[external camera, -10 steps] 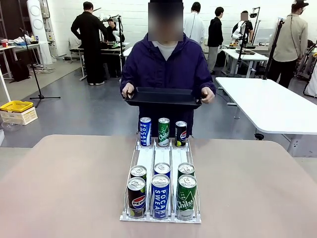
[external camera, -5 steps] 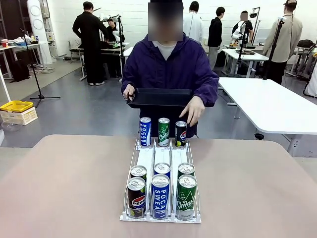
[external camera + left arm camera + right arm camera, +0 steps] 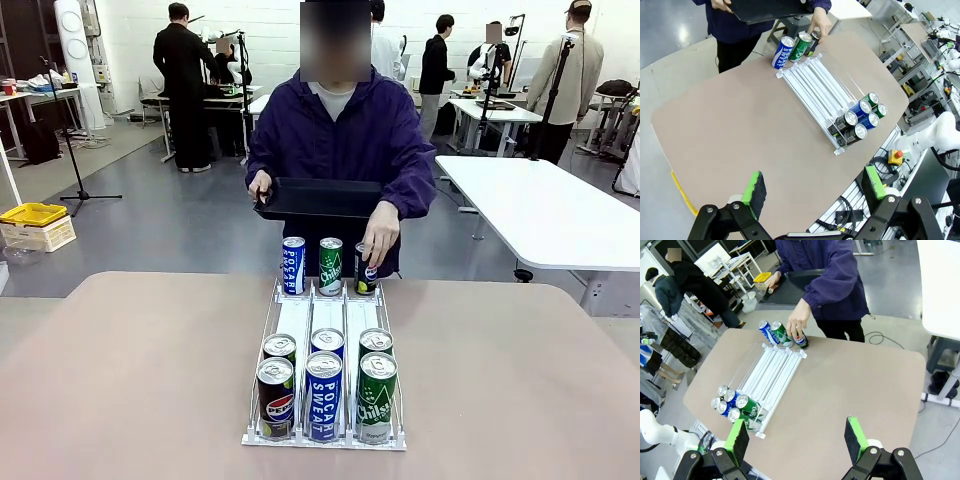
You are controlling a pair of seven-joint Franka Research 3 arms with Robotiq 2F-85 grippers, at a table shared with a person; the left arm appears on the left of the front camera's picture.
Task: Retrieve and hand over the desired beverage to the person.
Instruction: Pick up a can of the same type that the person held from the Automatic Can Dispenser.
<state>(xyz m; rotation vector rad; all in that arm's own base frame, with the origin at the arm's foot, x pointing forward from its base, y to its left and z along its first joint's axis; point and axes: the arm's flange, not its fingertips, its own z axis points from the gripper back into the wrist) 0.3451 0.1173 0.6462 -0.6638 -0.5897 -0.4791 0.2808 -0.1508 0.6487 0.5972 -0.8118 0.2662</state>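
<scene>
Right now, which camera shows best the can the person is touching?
The front view: the Pepsi can stands upright facing the camera, the person's hand at its top. The right wrist view shows it smaller, from above; the left wrist view about as large as the front view does, the hand beside it.

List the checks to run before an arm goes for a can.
1. Left gripper open, empty: ok.
2. Right gripper open, empty: ok.
3. Drink chosen, person's hand on the far Pepsi can: ok.
4. Matching near Pepsi can upright at the front of the rack, left lane: ok.
5. That hand away from the rack: not ok, it is at the far end.
6. The tray, held in one hand, ready for the handover: cannot tell.
</scene>
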